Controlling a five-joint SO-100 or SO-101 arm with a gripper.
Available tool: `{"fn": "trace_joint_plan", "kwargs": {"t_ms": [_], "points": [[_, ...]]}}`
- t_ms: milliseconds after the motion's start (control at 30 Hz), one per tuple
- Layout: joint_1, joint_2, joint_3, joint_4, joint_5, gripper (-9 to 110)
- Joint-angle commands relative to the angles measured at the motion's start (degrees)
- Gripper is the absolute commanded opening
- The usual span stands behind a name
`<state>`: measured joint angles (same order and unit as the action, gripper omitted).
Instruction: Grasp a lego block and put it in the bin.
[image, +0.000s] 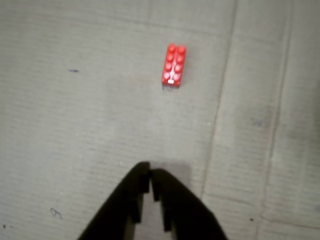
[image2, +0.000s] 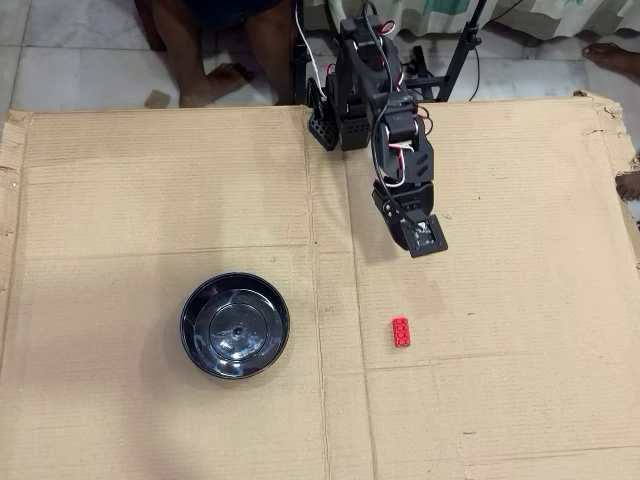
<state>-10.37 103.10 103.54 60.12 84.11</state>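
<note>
Right of centre in the overhead view, the lego block (image2: 401, 331) lies alone on the cardboard worktop (image2: 150, 190), below the gripper (image2: 424, 240) and apart from it. Well to its left sits the bin (image2: 235, 325), empty. From the wrist view the gripper (image: 150, 176) has its fingers nearly together, holding nothing, with the lego block (image: 173, 65) ahead, slightly right. To do the reach well, I would widen the jaws first, centre over the brick, and close across its short sides.
</note>
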Motion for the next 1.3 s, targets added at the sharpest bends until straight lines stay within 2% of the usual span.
{"fn": "trace_joint_plan", "kwargs": {"t_ms": [0,167,633,900,1000,1267], "points": [[0.18,-2.55,-4.22,-0.44,1.93,0],[0.09,-8.53,-8.44,-0.44,9.58,0],[-0.88,-22.68,-20.21,-0.53,17.23,1],[-0.7,-28.21,-23.47,-0.53,18.02,23],[-0.26,-29.79,-23.47,-1.76,18.02,26],[-0.09,-36.39,-23.55,-16.26,18.02,28]]}}
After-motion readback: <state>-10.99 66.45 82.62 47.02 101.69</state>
